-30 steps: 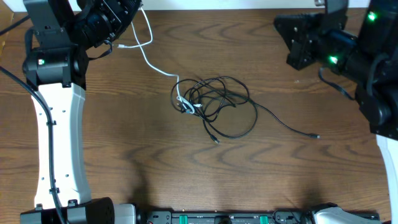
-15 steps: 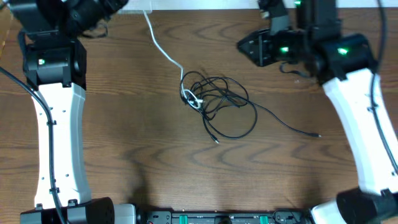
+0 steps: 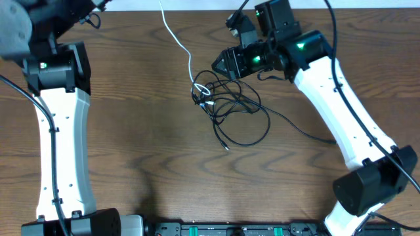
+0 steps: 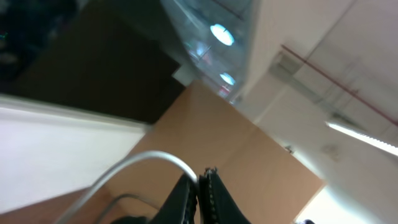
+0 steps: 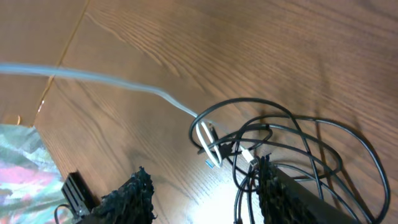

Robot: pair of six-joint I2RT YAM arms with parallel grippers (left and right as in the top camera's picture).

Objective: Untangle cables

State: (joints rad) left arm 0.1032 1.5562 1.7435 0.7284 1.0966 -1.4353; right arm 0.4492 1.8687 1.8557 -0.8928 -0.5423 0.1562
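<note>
Barely begun, it seems: the left gripper (image 4: 200, 186) pinches the white cable (image 3: 176, 36), stretched toward eleven o'clock, while the black cables (image 3: 244, 108) lie knotted mid-way across the table (image 3: 144, 164), the right gripper (image 5: 203, 186), jaws apart, at their twelve o'clock.

Open table (image 3: 131, 164) lies left of cables (image 3: 236, 111); right tool (image 3: 220, 65) crowds their top.
</note>
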